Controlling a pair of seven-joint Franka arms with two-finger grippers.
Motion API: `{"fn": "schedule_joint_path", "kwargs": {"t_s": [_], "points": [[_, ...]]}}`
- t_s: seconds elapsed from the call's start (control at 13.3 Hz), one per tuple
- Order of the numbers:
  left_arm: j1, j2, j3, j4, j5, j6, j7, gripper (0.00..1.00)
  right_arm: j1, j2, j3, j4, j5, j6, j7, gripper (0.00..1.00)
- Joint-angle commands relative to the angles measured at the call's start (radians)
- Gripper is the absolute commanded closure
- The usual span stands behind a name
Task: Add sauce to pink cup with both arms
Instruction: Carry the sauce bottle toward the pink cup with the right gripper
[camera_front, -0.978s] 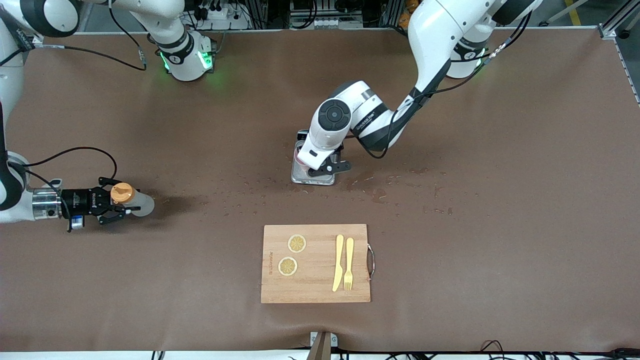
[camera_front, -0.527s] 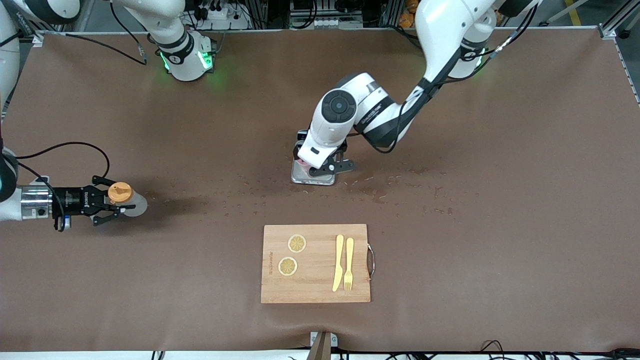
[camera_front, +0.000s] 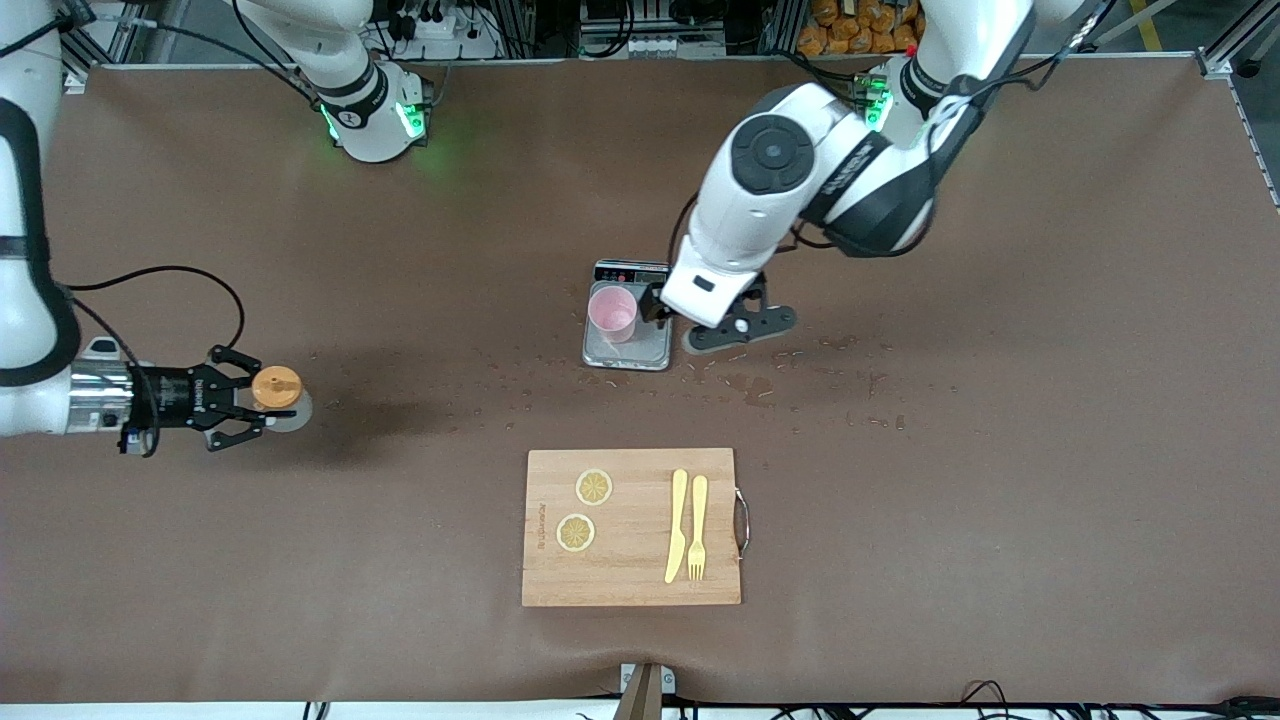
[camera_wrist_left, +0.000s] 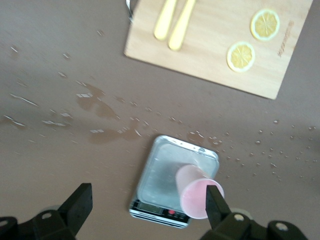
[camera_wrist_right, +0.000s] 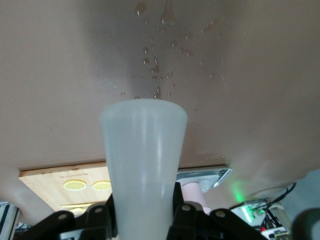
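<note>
Front view showed my right gripper (camera_front: 243, 404) clamping the sauce bottle (camera_front: 278, 396) near the table's right-arm edge, left gripper (camera_front: 737, 322) wide beside the pink cup (camera_front: 612, 312) on the scale (camera_front: 627, 345); I should carry it upright.

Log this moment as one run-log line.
left pincer: open, beside small light-pink plastic cup on grey scale plate | right pincer: shut on translucent whitish squeeze bottle at right arm's end
</note>
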Motion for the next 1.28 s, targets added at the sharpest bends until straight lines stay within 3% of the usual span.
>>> {"fn": "schedule_joint_path", "kwargs": {"t_s": [0.0, 0.3, 0.68, 0.75, 0.98, 1.2], "points": [[0.083, -0.079, -0.003, -0.023, 0.027, -0.084, 0.121, 0.0, 0.051, -0.131, -0.005, -0.143, -0.009, 0.076, 0.073, 0.59], [0.233, -0.168, -0.008, -0.024, 0.018, -0.223, 0.426, 0.0, 0.159, -0.232, -0.007, -0.279, -0.009, 0.201, 0.18, 0.58], [0.393, -0.247, 0.0, -0.026, 0.01, -0.308, 0.757, 0.0, 0.311, -0.288, -0.005, -0.37, -0.044, 0.336, 0.362, 0.58], [0.399, -0.262, 0.022, -0.024, 0.016, -0.325, 0.8, 0.0, 0.34, -0.289, -0.007, -0.372, -0.058, 0.344, 0.408, 0.55], [0.26, -0.325, 0.263, -0.036, 0.01, -0.354, 0.981, 0.0, 0.423, -0.288, -0.005, -0.372, -0.121, 0.376, 0.549, 0.57], [0.253, -0.354, 0.293, -0.029, 0.013, -0.421, 1.022, 0.0, 0.502, -0.289, -0.005, -0.37, -0.227, 0.391, 0.703, 0.58]]}}
